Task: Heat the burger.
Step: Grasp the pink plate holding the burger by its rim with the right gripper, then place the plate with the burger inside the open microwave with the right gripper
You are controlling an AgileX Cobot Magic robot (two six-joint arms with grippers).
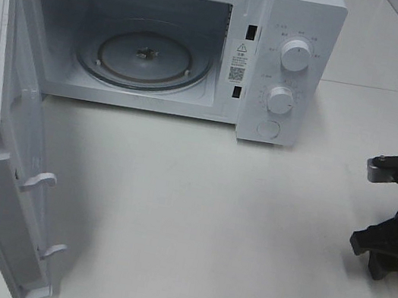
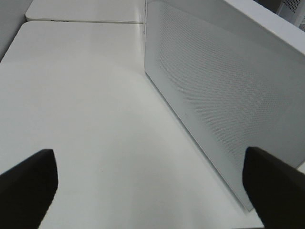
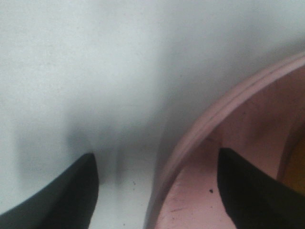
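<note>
Two grippers show: the right gripper [image 3: 156, 152] stands open astride the rim of the one pink plate [image 3: 248, 119], and the left gripper [image 2: 148, 150] hangs wide open beside the one microwave's [image 1: 297, 27] open door [image 1: 4, 161]. The burger is not clearly seen, perhaps the yellowish sliver [image 3: 299, 162] on the plate, so a rim-only pinch could tilt the plate and slide it off. One glass turntable [image 1: 145, 58] and two knobs [image 1: 295, 56] complete the count.
</note>
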